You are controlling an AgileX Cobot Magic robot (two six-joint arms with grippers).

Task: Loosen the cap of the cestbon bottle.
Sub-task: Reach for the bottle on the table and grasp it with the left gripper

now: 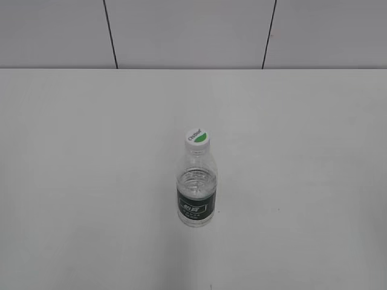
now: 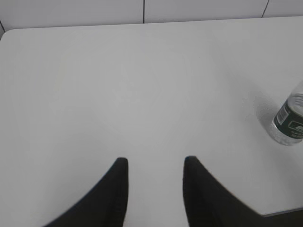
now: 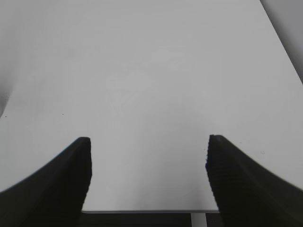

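On the counter [image 1: 72, 181] the cestbon bottle [image 1: 196, 193] stands untouched, cap [image 1: 198, 138] on; both my jaws gape empty, so I must first reach and steady it.

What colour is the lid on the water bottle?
The cap is white with a green leaf-shaped patch and small dark lettering. The exterior view shows it best.

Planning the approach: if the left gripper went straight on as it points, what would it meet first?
Probably nothing but the bare table. The left gripper points up the middle, while the bottle stands off to its right, outside that line.
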